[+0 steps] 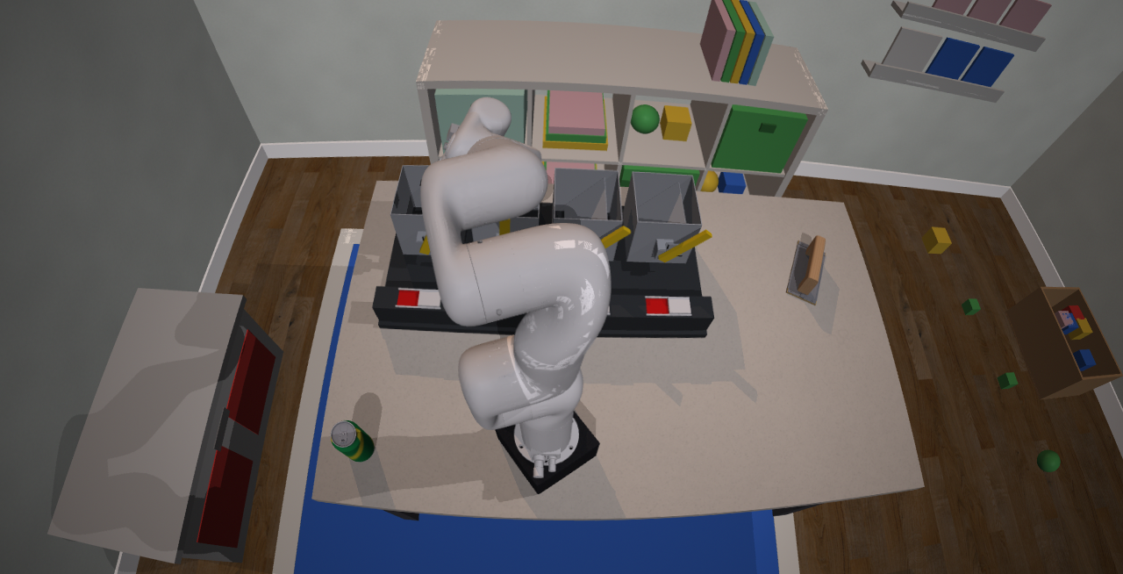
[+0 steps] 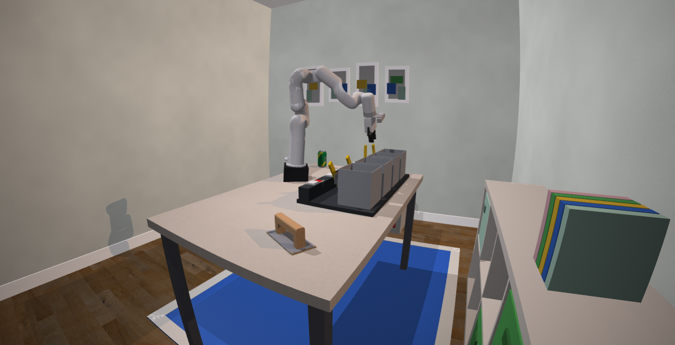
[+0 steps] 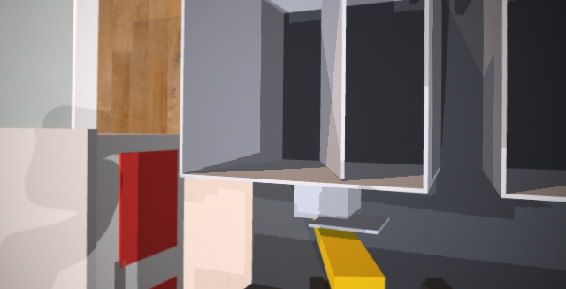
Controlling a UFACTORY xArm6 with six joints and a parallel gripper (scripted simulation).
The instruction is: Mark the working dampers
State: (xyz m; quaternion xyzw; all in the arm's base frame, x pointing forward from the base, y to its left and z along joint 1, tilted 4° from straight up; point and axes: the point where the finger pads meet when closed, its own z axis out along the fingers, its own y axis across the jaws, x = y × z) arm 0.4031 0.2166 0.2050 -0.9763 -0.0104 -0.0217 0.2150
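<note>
Four grey open-topped dampers stand in a row on a black base (image 1: pixel 541 288), each with a yellow lever at its front. In the top view I see the leftmost damper (image 1: pixel 411 209) and the two right ones (image 1: pixel 584 205) (image 1: pixel 663 212); my arm hides the second. The left slider (image 1: pixel 419 297) and the right slider (image 1: pixel 668 304) show red beside a white cover; the middle two are hidden. My gripper (image 2: pixel 371 136) hangs just above the lever of the leftmost damper. In the wrist view that yellow lever (image 3: pixel 349 258) lies between my parted fingertips, and the damper's blade (image 3: pixel 332 90) stands upright. The gripper is open and empty.
A wooden-handled float (image 1: pixel 808 268) lies on the table's right side. A green can (image 1: pixel 352 441) stands at the front left near my base (image 1: pixel 546 453). A shelf unit (image 1: pixel 620 122) stands behind the table, and a grey cabinet (image 1: pixel 157 413) to its left.
</note>
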